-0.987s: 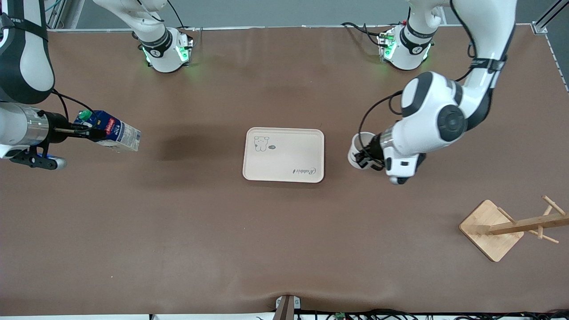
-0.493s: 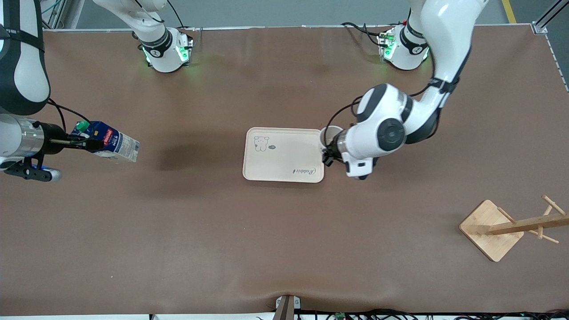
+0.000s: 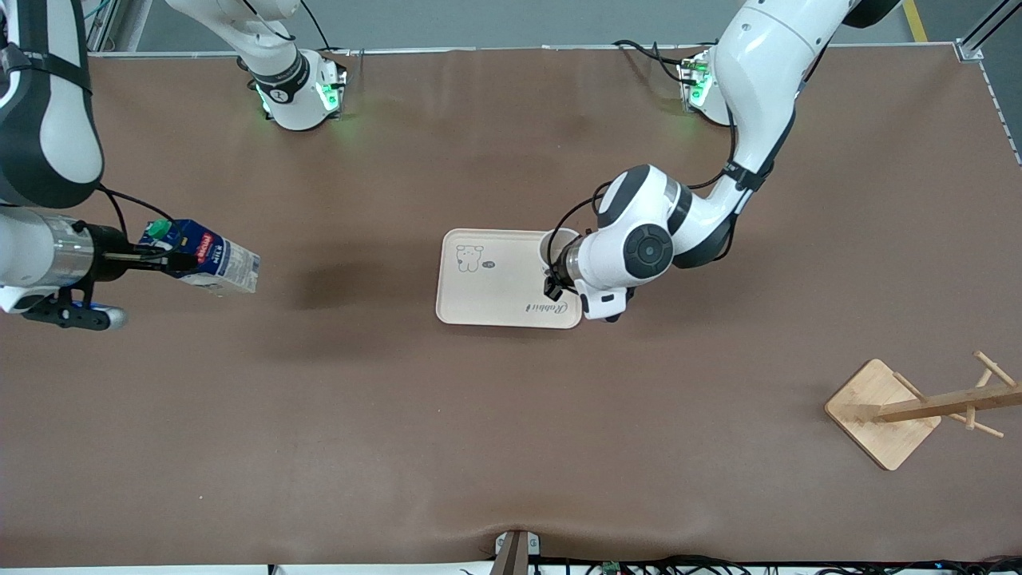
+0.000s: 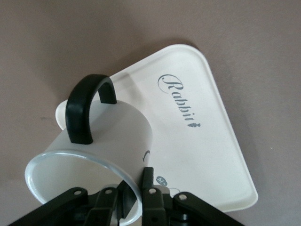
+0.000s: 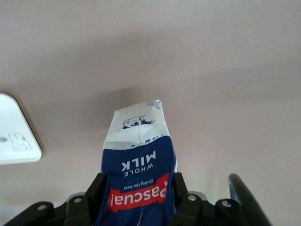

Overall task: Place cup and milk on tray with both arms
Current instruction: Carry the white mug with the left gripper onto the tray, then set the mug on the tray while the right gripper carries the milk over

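Observation:
The cream tray (image 3: 487, 299) lies at the table's middle. My left gripper (image 3: 554, 281) is shut on the rim of the white cup (image 3: 556, 244) and holds it tilted over the tray's end toward the left arm. In the left wrist view one finger (image 4: 148, 178) is outside the cup (image 4: 113, 136) and one inside, with the black handle (image 4: 84, 110) up and the tray's "Rabbit" lettering (image 4: 181, 101) beside it. My right gripper (image 3: 164, 257) is shut on the blue milk carton (image 3: 209, 258) and holds it tilted over the table's right-arm end. The right wrist view shows the carton (image 5: 138, 150) between the fingers.
A wooden mug rack (image 3: 918, 403) with a square base stands near the left arm's end of the table, nearer to the front camera. A corner of the tray (image 5: 14, 136) shows in the right wrist view. The table is brown.
My left arm has carried the cup from beside the tray to over the tray's end. My right gripper with the milk has shifted only slightly.

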`<action>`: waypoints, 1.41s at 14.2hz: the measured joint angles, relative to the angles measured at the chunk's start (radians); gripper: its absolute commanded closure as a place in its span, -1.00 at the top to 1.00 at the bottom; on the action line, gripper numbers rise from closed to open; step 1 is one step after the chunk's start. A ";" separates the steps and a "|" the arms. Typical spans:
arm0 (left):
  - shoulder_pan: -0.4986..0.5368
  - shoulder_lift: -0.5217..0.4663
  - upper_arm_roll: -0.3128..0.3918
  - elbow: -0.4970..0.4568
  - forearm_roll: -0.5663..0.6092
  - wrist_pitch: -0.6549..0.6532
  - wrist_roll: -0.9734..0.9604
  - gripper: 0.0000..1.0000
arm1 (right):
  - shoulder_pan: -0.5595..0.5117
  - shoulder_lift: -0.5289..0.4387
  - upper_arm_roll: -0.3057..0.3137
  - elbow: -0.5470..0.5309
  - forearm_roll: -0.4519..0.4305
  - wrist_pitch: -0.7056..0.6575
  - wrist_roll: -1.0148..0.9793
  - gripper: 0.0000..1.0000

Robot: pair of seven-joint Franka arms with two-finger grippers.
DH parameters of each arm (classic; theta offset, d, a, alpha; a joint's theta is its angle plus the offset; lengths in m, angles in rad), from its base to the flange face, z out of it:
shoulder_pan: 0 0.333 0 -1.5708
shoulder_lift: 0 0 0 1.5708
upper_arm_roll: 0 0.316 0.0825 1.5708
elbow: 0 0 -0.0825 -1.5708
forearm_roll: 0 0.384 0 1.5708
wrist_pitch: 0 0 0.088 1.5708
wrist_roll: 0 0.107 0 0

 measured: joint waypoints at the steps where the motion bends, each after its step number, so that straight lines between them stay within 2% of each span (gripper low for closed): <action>1: -0.008 0.014 0.000 0.000 0.000 0.011 -0.005 -1.00 | 0.018 0.000 0.001 -0.004 0.001 -0.016 0.000 -1.00; 4: -0.022 0.049 0.000 0.000 0.000 0.044 -0.013 -1.00 | 0.112 0.000 0.004 -0.016 0.004 -0.028 0.029 -1.00; 5: -0.022 0.055 0.000 0.001 0.000 0.051 -0.013 -0.77 | 0.156 0.000 0.005 -0.016 0.005 -0.028 0.084 -1.00; 6: -0.021 0.058 0.001 0.001 0.000 0.056 -0.013 0.16 | 0.203 -0.001 0.007 -0.015 0.005 -0.025 0.143 -1.00; 7: -0.020 0.058 0.001 0.003 0.000 0.056 -0.014 0.73 | 0.247 -0.001 0.009 -0.015 0.006 -0.019 0.188 -1.00; 8: -0.018 0.058 0.001 0.007 0.000 0.056 -0.015 1.00 | 0.285 -0.001 0.010 -0.015 0.010 -0.007 0.216 -1.00; 12: -0.011 0.049 0.005 0.028 0.000 0.055 -0.015 1.00 | 0.417 0.001 0.011 -0.018 0.032 0.039 0.399 -1.00; 15: 0.007 -0.004 0.019 0.052 0.009 -0.004 -0.015 1.00 | 0.535 0.033 0.012 -0.026 0.078 0.177 0.594 -1.00; 17: 0.025 -0.062 0.042 0.076 0.073 -0.059 -0.015 1.00 | 0.576 0.079 0.012 -0.027 0.134 0.283 0.638 -1.00; 20: 0.070 -0.138 0.051 0.116 0.181 -0.174 -0.004 1.00 | 0.609 0.152 0.012 -0.025 0.151 0.376 0.644 -0.99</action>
